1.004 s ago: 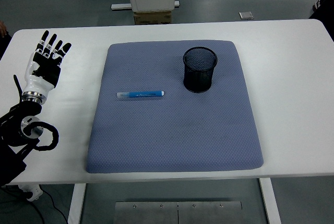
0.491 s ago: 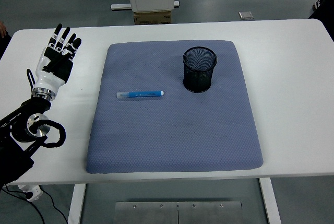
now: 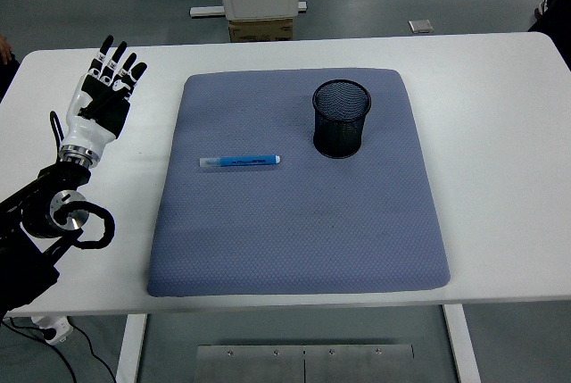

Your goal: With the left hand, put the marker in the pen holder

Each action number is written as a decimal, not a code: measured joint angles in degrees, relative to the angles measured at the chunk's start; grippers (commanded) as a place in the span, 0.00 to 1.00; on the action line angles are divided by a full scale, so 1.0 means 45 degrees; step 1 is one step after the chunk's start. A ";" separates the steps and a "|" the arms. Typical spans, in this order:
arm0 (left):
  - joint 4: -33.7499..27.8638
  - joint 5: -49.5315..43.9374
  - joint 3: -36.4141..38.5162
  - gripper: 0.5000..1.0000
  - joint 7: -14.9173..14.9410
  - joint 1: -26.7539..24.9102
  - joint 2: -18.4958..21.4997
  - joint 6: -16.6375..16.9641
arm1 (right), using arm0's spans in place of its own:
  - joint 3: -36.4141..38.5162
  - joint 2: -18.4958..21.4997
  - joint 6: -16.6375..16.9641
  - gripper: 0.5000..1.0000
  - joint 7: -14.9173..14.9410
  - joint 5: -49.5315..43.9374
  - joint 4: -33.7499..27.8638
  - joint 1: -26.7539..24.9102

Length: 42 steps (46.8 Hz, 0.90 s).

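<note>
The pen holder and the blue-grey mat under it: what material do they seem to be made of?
The pen holder looks like black wire mesh, probably metal: its wall is a fine see-through grid with a solid rim. The mat looks like soft padded fabric or foam, matte, with a fine dotted weave and rounded edges. Neither material can be confirmed from this view.

Mat [image 3: 303, 222] at frame centre on table [image 3: 500, 133]. Marker [image 3: 240, 162] on mat, centre-left; pen holder [image 3: 341, 118] upright, upper right of it. My left hand [image 3: 103, 97] at frame's upper left.
</note>
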 measured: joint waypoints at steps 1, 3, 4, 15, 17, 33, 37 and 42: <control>-0.0008 0.0000 0.0018 1.00 0.0001 -0.0030 0.0000 -0.0005 | -0.0001 0.0000 0.0000 1.00 0.0000 0.0000 0.0000 0.0001; -0.0009 0.0000 0.0042 1.00 0.0000 -0.0072 0.0001 -0.0047 | 0.0000 0.0000 0.0001 1.00 0.0000 0.0000 0.0001 0.0000; -0.0008 0.0000 0.0051 1.00 0.0000 -0.0095 0.0002 -0.0077 | 0.0000 0.0000 0.0001 1.00 0.0000 0.0000 0.0001 0.0001; -0.0086 0.0000 0.0432 1.00 -0.0066 -0.0357 0.0022 -0.0050 | 0.0001 0.0000 0.0003 1.00 0.0000 0.0000 0.0002 0.0001; -0.0138 0.0000 0.1118 1.00 -0.0044 -0.0732 0.0043 0.0006 | 0.0003 0.0000 0.0005 1.00 0.0001 0.0000 0.0003 0.0001; -0.1057 0.0069 0.4741 1.00 -0.0043 -0.3522 0.1214 0.0519 | 0.0002 -0.0001 -0.0005 1.00 0.0001 0.0001 -0.0002 -0.0001; -0.1410 0.0687 0.6036 1.00 -0.0042 -0.4024 0.1613 0.0512 | -0.0001 -0.0004 -0.0004 1.00 0.0004 0.0001 -0.0003 0.0002; -0.1885 0.1908 0.7421 1.00 -0.0032 -0.4375 0.1908 0.0502 | -0.0007 0.0002 -0.0002 1.00 0.0000 0.0001 -0.0002 -0.0002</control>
